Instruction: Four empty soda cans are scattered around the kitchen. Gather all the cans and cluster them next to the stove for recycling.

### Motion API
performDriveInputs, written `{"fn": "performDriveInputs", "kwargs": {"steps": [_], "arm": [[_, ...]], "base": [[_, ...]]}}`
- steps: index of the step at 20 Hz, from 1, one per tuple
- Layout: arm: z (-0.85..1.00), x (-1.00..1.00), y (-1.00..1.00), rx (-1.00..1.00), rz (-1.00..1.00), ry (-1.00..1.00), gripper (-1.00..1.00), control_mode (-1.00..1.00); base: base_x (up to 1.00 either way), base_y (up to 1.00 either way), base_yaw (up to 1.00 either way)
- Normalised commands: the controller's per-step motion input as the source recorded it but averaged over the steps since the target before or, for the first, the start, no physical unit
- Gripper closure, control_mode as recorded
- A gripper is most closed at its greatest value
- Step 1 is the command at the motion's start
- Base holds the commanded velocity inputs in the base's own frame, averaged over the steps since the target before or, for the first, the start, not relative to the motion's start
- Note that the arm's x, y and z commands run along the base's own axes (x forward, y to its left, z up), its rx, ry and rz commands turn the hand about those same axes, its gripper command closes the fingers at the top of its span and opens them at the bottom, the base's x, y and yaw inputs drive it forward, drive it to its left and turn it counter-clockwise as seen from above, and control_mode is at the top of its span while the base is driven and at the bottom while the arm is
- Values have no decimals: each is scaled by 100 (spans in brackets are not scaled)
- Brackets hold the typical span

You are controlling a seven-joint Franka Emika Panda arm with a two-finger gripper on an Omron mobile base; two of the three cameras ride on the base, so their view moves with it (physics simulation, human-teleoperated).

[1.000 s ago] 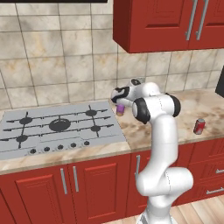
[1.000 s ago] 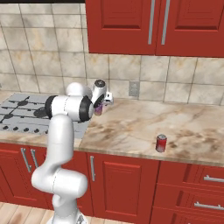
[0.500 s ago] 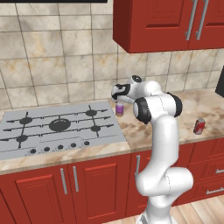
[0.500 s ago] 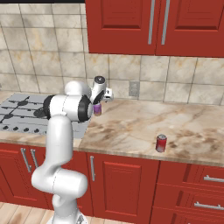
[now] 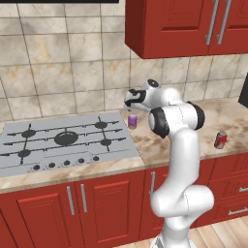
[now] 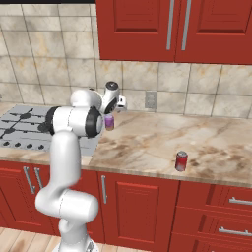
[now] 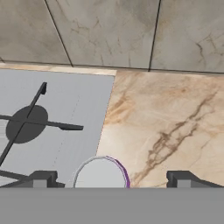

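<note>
A kitchen of red cabinets [image 5: 184, 24], tan wall tiles and a beige marbled counter [image 5: 227, 116] is stretching across the left base view, where the stove [image 5: 63, 140] is lying flat at left and a purple soda can [image 5: 132, 120] is standing upright on the counter just beside its right rear corner. The white arm is rising from the lower right, elbow bent high, its hand reaching left so the gripper [image 5: 130, 102] is hanging just above the purple can without touching it; a red soda can [image 5: 220, 139] is standing well apart near the counter's front edge. In the right base view, the arm is rising at lower left, the gripper [image 6: 119, 104] is poised over the purple can, and the red can is sitting far to the right. In the hand view, the camera is looking down: the fingertips [image 7: 40, 178] are spread wide and empty, the purple can's silvery top is lying between them, nearer the left one, by the stove's edge.
</note>
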Motion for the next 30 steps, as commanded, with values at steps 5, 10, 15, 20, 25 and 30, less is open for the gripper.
{"fn": "performDriveInputs", "kwargs": {"steps": [5,10,15,20,25,30], "arm": [[11,-43,0,0,3,-6,-100,-100],[11,-56,0,0,4,-6,-100,-100],[12,-56,-2,0,1,-5,-100,-100],[2,-58,-4,-4,0,-1,-100,-100],[0,-67,-8,-3,0,0,-100,-100],[3,-62,-14,-1,0,0,-100,-100]], "base": [[0,0,0],[0,0,0],[0,0,0],[0,0,0],[0,0,0],[0,0,0]]}}
